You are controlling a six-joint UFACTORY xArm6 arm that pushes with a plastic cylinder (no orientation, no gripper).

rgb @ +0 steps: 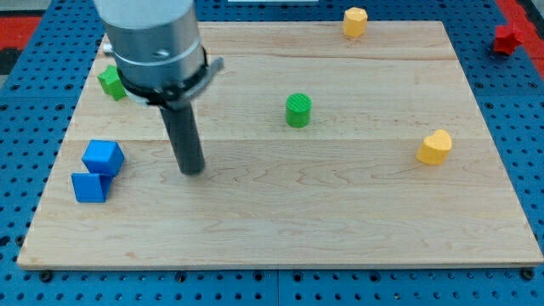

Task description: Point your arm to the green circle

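Observation:
The green circle (298,110) is a short green cylinder standing on the wooden board (340,212), a little above the view's middle. My tip (194,170) rests on the board to the left of it and slightly lower, about a fifth of the view's width away, not touching it. The arm's grey body hangs over the upper left of the board.
Two blue blocks (103,156) (89,187) sit close together at the left edge. A green block (110,82) is partly hidden behind the arm at upper left. A yellow block (354,20) lies at the top edge, a yellow heart-like block (434,147) at right. A red block (508,37) lies off the board.

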